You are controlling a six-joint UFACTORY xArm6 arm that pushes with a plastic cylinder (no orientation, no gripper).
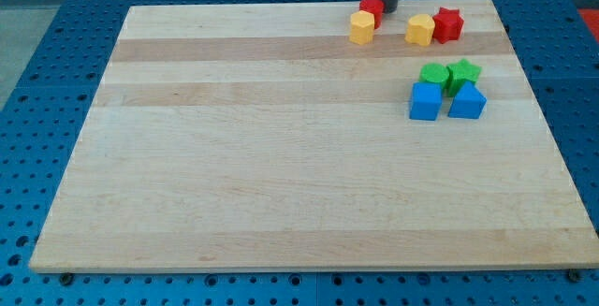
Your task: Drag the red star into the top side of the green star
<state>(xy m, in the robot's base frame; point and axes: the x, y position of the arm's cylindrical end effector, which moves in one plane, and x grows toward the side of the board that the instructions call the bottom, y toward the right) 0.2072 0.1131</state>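
Wooden board [281, 156] on a blue pegboard table [56, 63]. Rod only, no claw; my tip [389, 11] sits at the board's top edge, touching a red block [372, 7] at its 9 o'clock. Red star [448, 24] lies at the tip's 3 o'clock, touching a yellow block [420, 29]. Green star [462, 74] is at the red star's 6 o'clock, apart from it, beside a green block [433, 74] and above two blue blocks [425, 101] [467, 103]. Another yellow block [362, 26] touches the red block.
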